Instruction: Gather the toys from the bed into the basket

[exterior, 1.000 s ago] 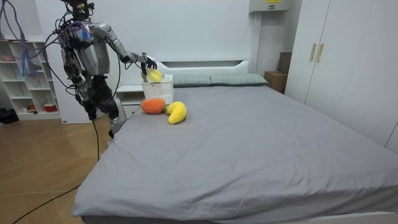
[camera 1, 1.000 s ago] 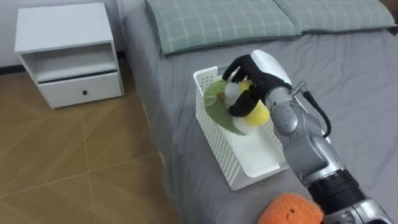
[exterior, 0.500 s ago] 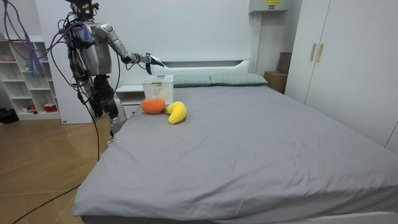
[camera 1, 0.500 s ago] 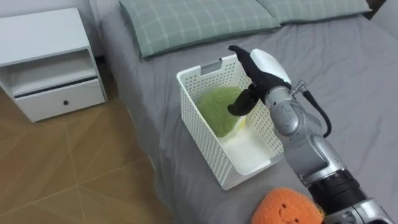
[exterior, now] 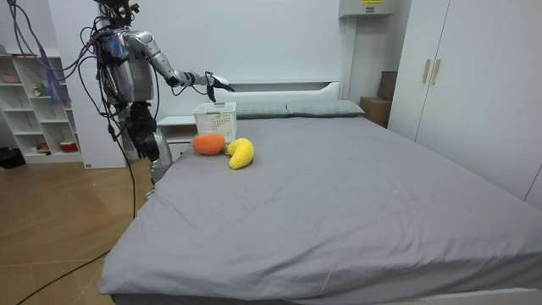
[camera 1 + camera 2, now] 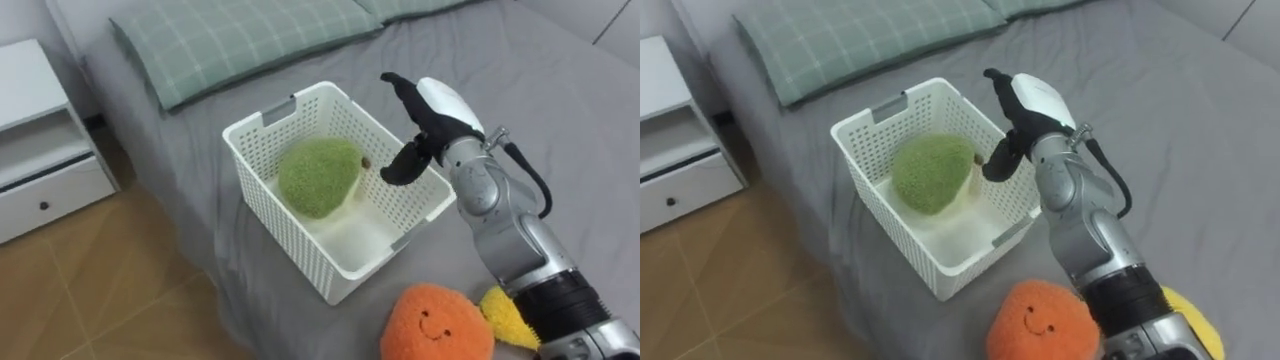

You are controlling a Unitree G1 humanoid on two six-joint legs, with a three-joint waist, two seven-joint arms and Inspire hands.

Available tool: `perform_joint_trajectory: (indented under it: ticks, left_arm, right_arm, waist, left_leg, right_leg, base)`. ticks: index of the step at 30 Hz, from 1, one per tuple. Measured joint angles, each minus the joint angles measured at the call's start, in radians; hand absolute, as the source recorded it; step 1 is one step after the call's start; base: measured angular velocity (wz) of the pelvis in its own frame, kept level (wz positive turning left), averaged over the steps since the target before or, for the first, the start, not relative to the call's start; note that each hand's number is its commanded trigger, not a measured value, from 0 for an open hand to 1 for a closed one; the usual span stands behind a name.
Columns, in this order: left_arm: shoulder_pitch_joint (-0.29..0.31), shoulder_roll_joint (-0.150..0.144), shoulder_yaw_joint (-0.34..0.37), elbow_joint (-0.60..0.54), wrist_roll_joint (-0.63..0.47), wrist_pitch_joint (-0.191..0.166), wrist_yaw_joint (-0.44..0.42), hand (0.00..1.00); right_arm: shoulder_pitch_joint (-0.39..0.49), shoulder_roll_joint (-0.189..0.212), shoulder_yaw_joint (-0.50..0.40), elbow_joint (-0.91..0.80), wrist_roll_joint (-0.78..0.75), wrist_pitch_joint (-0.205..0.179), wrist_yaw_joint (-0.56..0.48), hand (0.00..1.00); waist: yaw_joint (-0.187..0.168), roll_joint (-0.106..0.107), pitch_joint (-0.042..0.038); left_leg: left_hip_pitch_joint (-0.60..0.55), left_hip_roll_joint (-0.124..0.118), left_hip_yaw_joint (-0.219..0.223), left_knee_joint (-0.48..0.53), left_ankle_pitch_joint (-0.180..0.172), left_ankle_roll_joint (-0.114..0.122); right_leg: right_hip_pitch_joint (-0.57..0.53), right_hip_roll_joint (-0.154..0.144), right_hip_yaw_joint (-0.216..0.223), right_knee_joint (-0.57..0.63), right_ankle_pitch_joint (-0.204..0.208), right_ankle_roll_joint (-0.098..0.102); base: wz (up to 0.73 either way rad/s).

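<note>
The robot stands at the side of the bed (image 6: 560,90), next to a white basket (image 6: 280,240) that sits on it. Its right hand (image 6: 435,125) hangs over the far right edge of the basket. The fingers (image 6: 398,84) are stretched out wide and hold nothing.

A round green toy (image 6: 318,177) lies inside the basket. Two more toys lie on the bed, on the near right side of the basket. One is an orange toy (image 6: 437,322) with a smiling face. The other is a yellow toy (image 6: 507,312) right beside it, partly hidden by the arm.

Both look like fluffy plush, so I think they are light, soft and squashy. They should not break or slip. The orange toy is fat and round. The best way to grab it is probably from above, with the fingers closing round its middle.
</note>
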Motion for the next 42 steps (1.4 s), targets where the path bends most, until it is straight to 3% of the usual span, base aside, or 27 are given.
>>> perform_joint_trajectory:
  ticks: [4, 9, 11, 12, 14, 20, 31, 38, 42]
  left_arm:
    - [0.016, 0.001, 0.0, -0.004, 0.0, -0.001, 0.009, 0.0]
    - [0.013, -0.001, -0.003, 0.001, -0.002, -0.03, 0.009, 0.0]
    - [0.017, -0.002, -0.003, 0.002, -0.002, -0.035, 0.004, 0.0]
    - [0.02, -0.002, -0.004, 0.002, -0.002, -0.035, 0.002, 0.0]
    - [0.028, -0.001, -0.003, 0.003, -0.002, -0.038, -0.002, 0.0]
    - [0.027, -0.003, -0.016, 0.002, -0.002, -0.048, -0.016, 0.0]
    - [0.033, -0.005, -0.063, 0.002, -0.024, -0.049, -0.021, 0.0]
    - [0.067, 0.019, -0.076, 0.025, -0.063, -0.078, -0.016, 0.0]
    - [0.079, 0.028, -0.076, 0.041, -0.074, -0.085, -0.016, 0.0]
  right_arm:
    - [0.024, -0.001, -0.023, -0.001, 0.003, -0.006, -0.008, 0.0]
    - [0.105, -0.004, -0.079, -0.009, 0.003, -0.022, -0.012, 0.0]
    - [0.155, -0.004, -0.122, -0.045, -0.001, -0.025, -0.002, 0.0]
    - [0.166, -0.004, -0.132, -0.06, -0.002, -0.025, -0.001, 0.0]
    - [0.185, -0.004, -0.163, -0.09, -0.002, -0.026, 0.0, 0.0]
    - [0.188, -0.024, -0.185, -0.09, -0.009, -0.026, 0.0, 0.0]
    - [0.318, -0.024, -0.186, -0.054, -0.027, -0.025, 0.069, 0.0]
    - [0.341, -0.02, -0.186, 0.073, -0.026, -0.039, 0.066, 0.0]
    - [0.338, -0.021, -0.189, 0.089, -0.016, -0.048, 0.06, 0.0]
  waist:
    - [-0.025, 0.009, 0.0007]
    - [-0.106, 0.03, 0.0019]
    - [-0.124, 0.043, -0.0034]
    - [-0.13, 0.049, -0.0045]
    - [-0.181, 0.063, -0.0086]
    - [-0.233, 0.065, -0.0107]
    - [-0.245, 0.065, -0.0074]
    - [-0.243, 0.044, -0.0014]
    - [-0.237, 0.037, -0.0065]
  left_leg:
    - [0.019, 0.022, 0.065, 0.002, -0.015, 0.006]
    - [0.047, 0.035, 0.137, 0.003, -0.03, 0.016]
    - [0.052, 0.042, 0.164, 0.0, -0.042, 0.021]
    - [0.054, 0.043, 0.169, 0.0, -0.044, 0.022]
    - [0.07, 0.05, 0.199, -0.01, -0.048, 0.025]
    - [0.107, 0.077, 0.273, -0.009, -0.08, 0.024]
    - [0.147, 0.087, 0.302, -0.012, -0.103, 0.029]
    - [0.132, 0.086, 0.288, -0.011, -0.105, 0.027]
    - [0.085, 0.085, 0.278, 0.004, -0.105, 0.026]
  right_leg:
    - [0.0, 0.009, 0.049, 0.0, 0.013, -0.006]
    - [0.001, 0.009, 0.075, 0.013, 0.015, -0.004]
    - [-0.004, 0.01, 0.094, 0.013, 0.018, 0.001]
    - [-0.005, 0.01, 0.097, 0.013, 0.019, 0.002]
    - [-0.007, 0.011, 0.104, 0.013, 0.024, 0.004]
    - [0.003, 0.023, 0.101, 0.027, 0.027, 0.002]
    - [0.026, 0.028, 0.085, 0.024, 0.027, 0.002]
    - [0.026, 0.026, 0.038, 0.009, 0.027, 0.002]
    - [-0.009, 0.027, 0.033, 0.009, 0.027, 0.001]
  base:
    - [-0.49]
    - [-0.41]
    - [-0.49]
    - [-0.47]
    - [-0.45]
    - [-0.41]
    - [-0.1]
    - [0.05]
    - [0.08]
